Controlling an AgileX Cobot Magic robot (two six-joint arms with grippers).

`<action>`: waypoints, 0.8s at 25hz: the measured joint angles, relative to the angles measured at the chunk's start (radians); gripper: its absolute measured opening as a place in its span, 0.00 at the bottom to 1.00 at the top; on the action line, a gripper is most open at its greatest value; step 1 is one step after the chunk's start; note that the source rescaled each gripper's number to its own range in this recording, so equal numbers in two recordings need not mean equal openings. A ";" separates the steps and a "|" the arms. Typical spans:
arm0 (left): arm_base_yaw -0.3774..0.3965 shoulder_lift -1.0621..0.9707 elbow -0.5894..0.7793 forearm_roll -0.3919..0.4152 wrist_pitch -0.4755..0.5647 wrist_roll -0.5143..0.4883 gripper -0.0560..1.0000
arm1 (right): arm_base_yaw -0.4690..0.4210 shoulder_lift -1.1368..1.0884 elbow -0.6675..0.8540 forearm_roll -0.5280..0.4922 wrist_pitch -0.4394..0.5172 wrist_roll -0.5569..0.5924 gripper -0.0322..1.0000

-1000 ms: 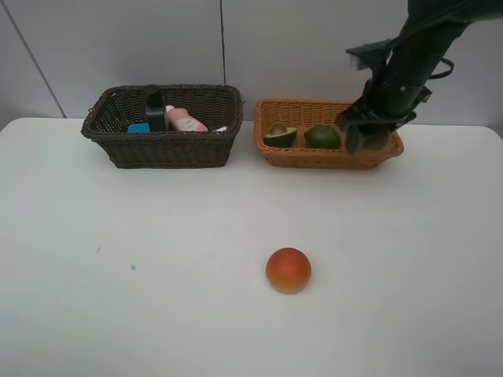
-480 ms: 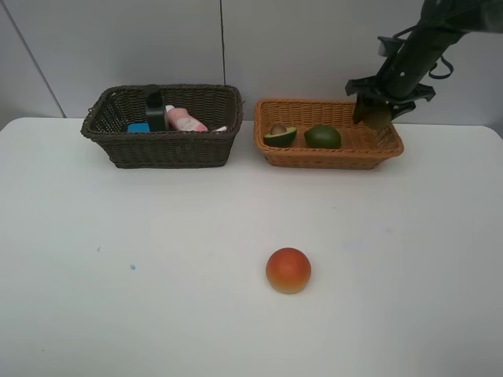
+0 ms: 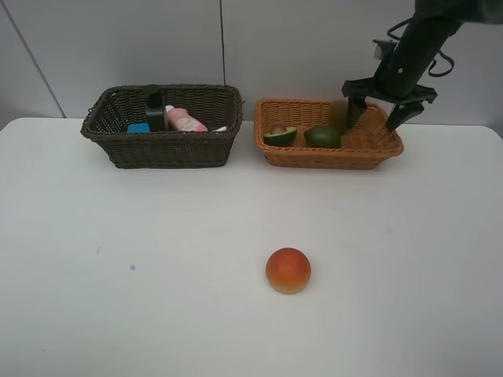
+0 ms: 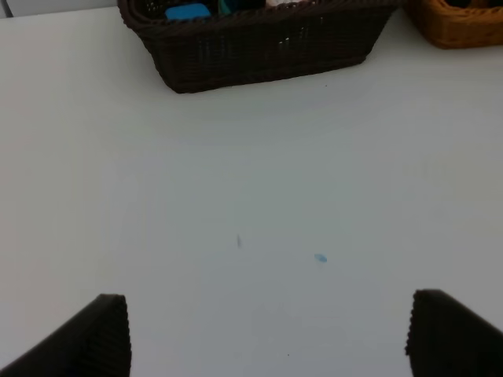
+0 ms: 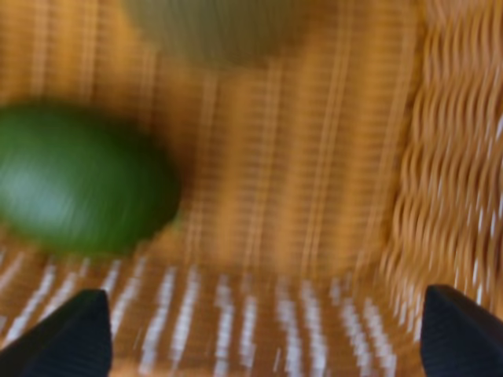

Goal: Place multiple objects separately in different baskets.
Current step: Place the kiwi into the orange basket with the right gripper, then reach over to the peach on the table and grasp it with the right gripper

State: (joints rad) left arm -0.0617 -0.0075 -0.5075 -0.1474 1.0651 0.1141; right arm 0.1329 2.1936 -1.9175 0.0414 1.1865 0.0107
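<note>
While its jaws gape wide and empty, right gripper [image 3: 384, 119] hangs over woven orange basket [image 3: 328, 161] holding smooth oval lime [image 3: 322, 137]

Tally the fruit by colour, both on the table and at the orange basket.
Green: 2, halved avocado and oval green lime, in the light orange wicker basket.
Brownish: 1, blurred brown kiwi at that basket.
Orange-red: 1, round orange-red fruit on the white table.
Total: 4.
</note>
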 joint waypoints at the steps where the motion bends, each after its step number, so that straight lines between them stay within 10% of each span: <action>1: 0.000 0.000 0.000 0.000 0.000 0.000 0.87 | 0.016 -0.020 0.000 -0.004 0.014 0.005 0.99; 13: 0.000 0.000 0.000 0.000 0.000 0.000 0.87 | 0.380 -0.494 0.560 -0.041 0.018 0.036 0.99; 20: 0.000 0.000 0.000 0.000 0.000 0.000 0.87 | 0.655 -0.555 0.804 -0.041 -0.148 0.093 0.99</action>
State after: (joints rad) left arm -0.0617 -0.0075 -0.5075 -0.1474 1.0651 0.1141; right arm 0.7878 1.6383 -1.1132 0.0000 1.0388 0.1039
